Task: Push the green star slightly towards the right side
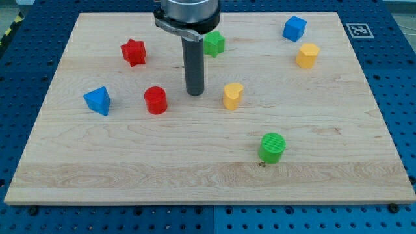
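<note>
The green star (214,43) lies on the wooden board (325,162) near the view's top, just right of centre, partly hidden behind the rod. My tip (195,93) rests on the board below and slightly left of the green star, between the red cylinder (155,100) on its left and the yellow block (232,95) on its right. The tip touches no block.
A red star (133,52) sits at the upper left, a blue triangular block (98,100) at the left. A blue cube (294,28) and a yellow hexagonal block (307,55) sit at the upper right. A green cylinder (272,147) stands at the lower right.
</note>
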`<state>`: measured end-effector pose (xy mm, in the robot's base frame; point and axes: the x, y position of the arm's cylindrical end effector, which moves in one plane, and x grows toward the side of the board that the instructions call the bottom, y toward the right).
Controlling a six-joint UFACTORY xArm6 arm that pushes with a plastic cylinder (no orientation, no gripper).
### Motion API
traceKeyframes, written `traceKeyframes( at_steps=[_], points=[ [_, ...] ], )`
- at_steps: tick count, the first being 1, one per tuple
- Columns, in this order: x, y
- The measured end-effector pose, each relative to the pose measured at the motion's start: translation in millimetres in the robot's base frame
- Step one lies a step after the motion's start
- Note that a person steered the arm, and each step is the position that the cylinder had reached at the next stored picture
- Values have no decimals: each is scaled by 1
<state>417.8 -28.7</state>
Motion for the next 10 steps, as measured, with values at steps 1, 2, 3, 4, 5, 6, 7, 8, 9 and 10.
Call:
traceKeyframes(
  at_steps=[1, 2, 3, 4, 5, 6, 7, 8, 9, 10],
  points=[
    [-13, 0],
    [-36, 0],
    [-64, -5],
    [-83, -19],
    [-100, -23],
    [-112, -22],
    [-115, -13],
    [-115, -2],
    [-115, 13],
    [-115, 19]
  ],
)
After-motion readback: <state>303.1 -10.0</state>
